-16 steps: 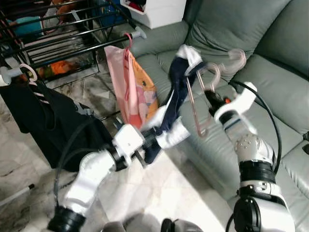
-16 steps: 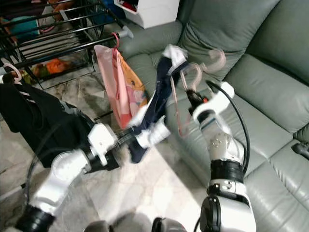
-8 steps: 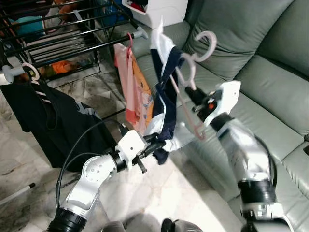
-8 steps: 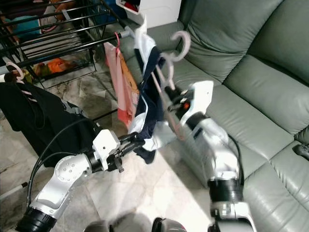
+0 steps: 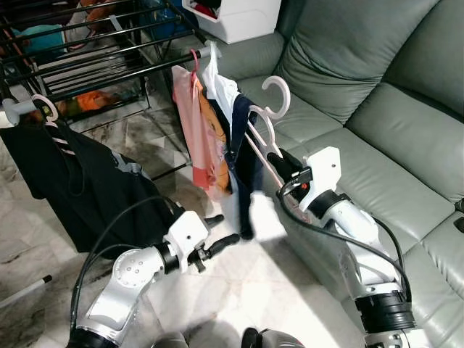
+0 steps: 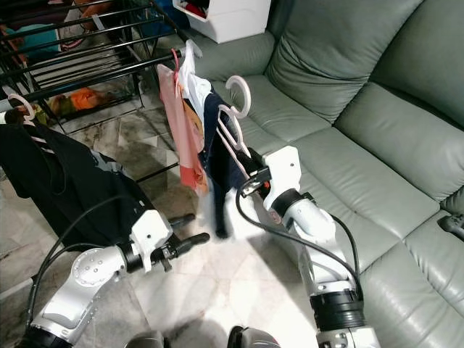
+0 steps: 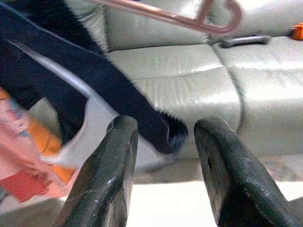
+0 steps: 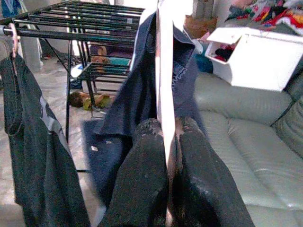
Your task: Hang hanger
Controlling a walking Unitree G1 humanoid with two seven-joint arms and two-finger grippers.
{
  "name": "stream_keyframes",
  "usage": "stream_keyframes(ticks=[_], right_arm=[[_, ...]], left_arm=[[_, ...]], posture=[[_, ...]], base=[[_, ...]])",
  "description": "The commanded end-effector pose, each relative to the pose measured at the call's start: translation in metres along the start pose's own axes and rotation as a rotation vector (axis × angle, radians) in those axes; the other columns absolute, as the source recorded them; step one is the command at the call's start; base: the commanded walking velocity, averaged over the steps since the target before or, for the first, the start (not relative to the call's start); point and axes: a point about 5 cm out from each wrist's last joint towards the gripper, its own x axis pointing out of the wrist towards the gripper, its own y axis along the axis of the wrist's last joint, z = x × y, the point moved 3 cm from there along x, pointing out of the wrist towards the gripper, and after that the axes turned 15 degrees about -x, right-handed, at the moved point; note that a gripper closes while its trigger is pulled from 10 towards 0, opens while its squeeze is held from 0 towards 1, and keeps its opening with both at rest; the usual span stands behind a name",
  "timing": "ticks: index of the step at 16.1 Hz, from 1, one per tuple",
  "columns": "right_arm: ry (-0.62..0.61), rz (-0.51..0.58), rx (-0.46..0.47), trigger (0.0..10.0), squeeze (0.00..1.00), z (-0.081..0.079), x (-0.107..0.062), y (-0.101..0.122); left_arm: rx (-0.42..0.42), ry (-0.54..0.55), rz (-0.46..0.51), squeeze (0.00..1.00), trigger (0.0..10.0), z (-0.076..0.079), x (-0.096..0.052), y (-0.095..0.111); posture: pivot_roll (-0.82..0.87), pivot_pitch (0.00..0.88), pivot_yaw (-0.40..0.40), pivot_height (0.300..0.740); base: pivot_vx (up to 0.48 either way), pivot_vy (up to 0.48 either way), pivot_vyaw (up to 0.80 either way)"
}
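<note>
In the left eye view, a pale pink hanger [image 5: 270, 138] is held up by the right gripper [image 5: 279, 161], whose black fingers are pressed together on its lower frame. A navy and white garment [image 5: 235, 141] is draped on that hanger, beside a pink and orange garment [image 5: 194, 123] hung from the black drying rack [image 5: 94, 61]. The hanger's hook is seen raised in front of the grey sofa [image 5: 377, 94], just past the end of the rack's rail and not on it. A black garment [image 5: 65, 181] is hung at the rack's near left. The left gripper [image 5: 217, 232] is held low over the marble floor [image 5: 268, 283], its fingers spread and nothing between them.

In the left wrist view, the two fingers [image 7: 106, 184] are seen apart, with the dark hem of the navy garment [image 7: 118, 104] beyond them and the sofa behind.

In the right wrist view, the fingers [image 8: 142, 189] are clamped on the hanger's pale bar [image 8: 165, 113], with the navy garment draped over it and the rack [image 8: 80, 14] behind.
</note>
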Motion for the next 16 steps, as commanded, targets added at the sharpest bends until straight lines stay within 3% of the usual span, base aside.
stream_keyframes(ticks=[1, 5, 6, 9, 16], right_arm=[[0.003, 0.054, -0.040, 10.0, 0.00, -0.002, 0.002, 0.010], [0.058, 0.037, -0.062, 10.0, 0.00, -0.015, -0.005, 0.002], [0.147, 0.036, -0.044, 10.0, 0.00, -0.028, -0.011, 0.000], [0.302, 0.057, -0.019, 10.0, 0.00, -0.045, -0.019, 0.006], [0.352, 0.070, -0.073, 10.0, 0.00, -0.041, -0.017, 0.009]], left_arm=[[0.034, 0.066, 0.012, 1.00, 10.0, -0.011, -0.003, 0.007], [0.104, 0.266, 0.114, 1.00, 10.0, -0.039, -0.008, 0.025], [0.130, 0.343, 0.167, 1.00, 10.0, -0.052, -0.009, 0.036], [0.153, 0.408, 0.214, 1.00, 10.0, -0.066, -0.003, 0.048], [0.144, 0.449, 0.247, 1.00, 10.0, -0.076, -0.001, 0.052]], posture=[[-0.04, 0.027, -0.017, 0.740], [-0.04, 0.026, -0.018, 0.740], [-0.04, 0.026, -0.018, 0.740], [-0.04, 0.027, -0.017, 0.740], [-0.05, 0.026, -0.014, 0.740]], base=[[0.000, 0.000, 0.00], [0.000, 0.000, 0.00], [0.000, 0.000, 0.00], [0.000, 0.000, 0.00], [0.000, 0.000, 0.00]])
